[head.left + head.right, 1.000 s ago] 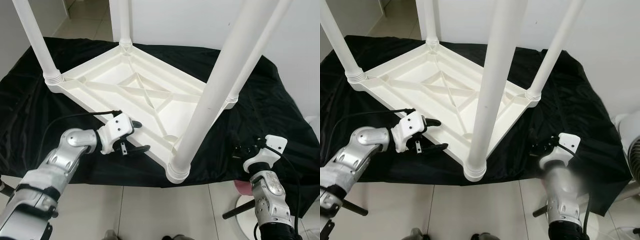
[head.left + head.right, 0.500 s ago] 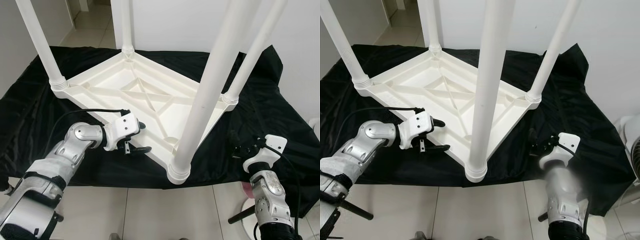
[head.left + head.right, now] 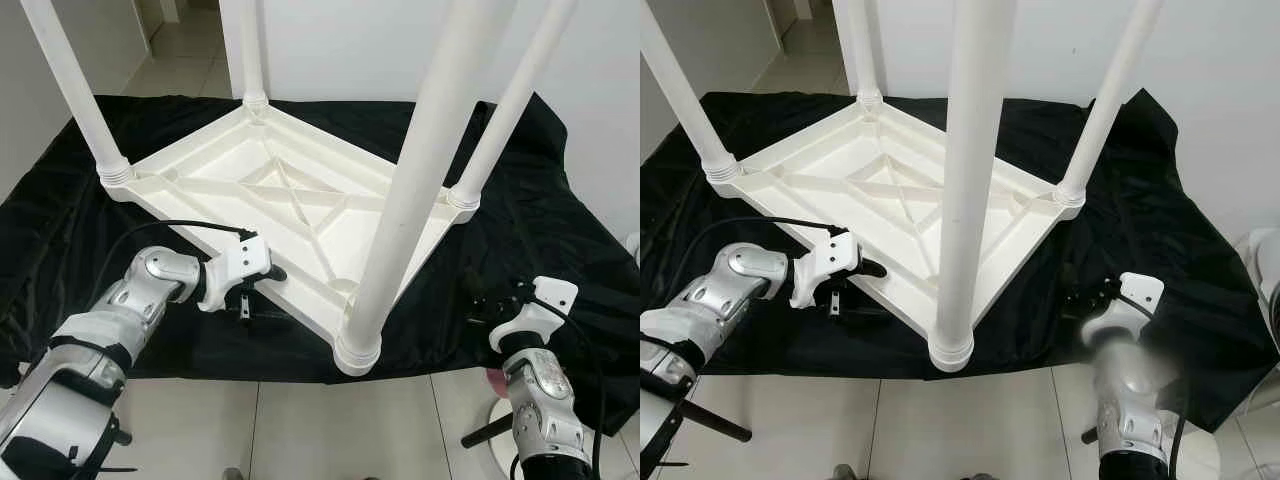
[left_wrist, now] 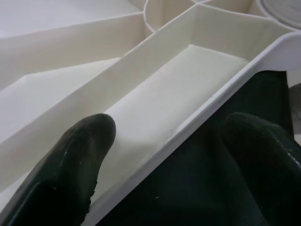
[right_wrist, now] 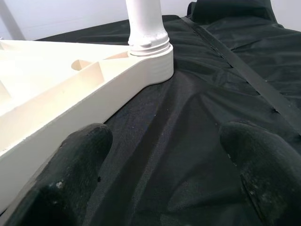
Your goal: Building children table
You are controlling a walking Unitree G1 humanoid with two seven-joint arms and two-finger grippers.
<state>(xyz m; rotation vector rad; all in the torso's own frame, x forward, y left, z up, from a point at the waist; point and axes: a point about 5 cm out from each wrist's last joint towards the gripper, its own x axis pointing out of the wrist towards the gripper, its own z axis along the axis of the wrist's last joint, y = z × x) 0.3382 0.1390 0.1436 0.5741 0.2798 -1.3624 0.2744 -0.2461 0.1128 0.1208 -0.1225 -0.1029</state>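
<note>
Since 1 s ago, left gripper (image 4: 164,155) jaws moved wide astride the table (image 3: 300,200) rim; right gripper (image 5: 169,165) jaws wide.

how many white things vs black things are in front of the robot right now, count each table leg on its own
white table legs: 4
white tabletop, upside down: 1
black cloth: 1
white: 5, black: 1
total: 6
</note>
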